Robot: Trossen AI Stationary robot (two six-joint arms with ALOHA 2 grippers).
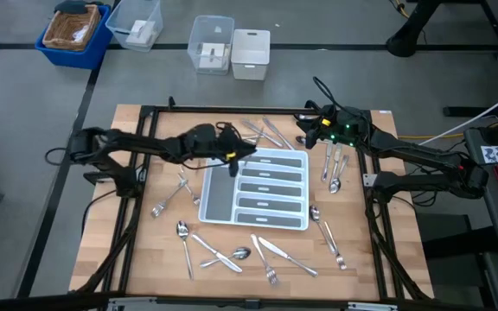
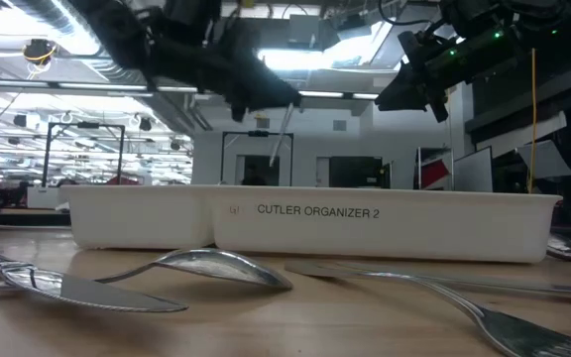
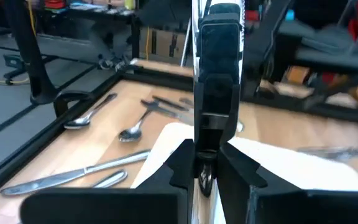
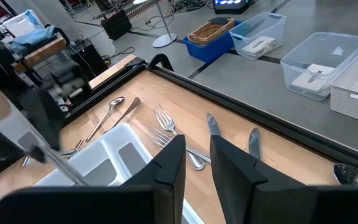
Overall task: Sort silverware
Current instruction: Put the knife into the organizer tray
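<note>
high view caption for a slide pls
Left end effector holds a silverware piece over the white tray; right arm waits.

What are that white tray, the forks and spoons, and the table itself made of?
The tray looks like matte white moulded plastic with grey compartment floors; printed lettering shows on its side. The silverware looks like polished metal, probably steel, since the pieces mirror the ceiling lights in the low view. The table looks like pale wood, with visible plank seams.

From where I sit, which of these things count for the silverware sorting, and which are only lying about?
Job:
silverware loose on the table
white tray
piece of silverware in the left gripper over the tray
right gripper, nothing held

Lying about:
blue basket
clear bins
white bin
</note>
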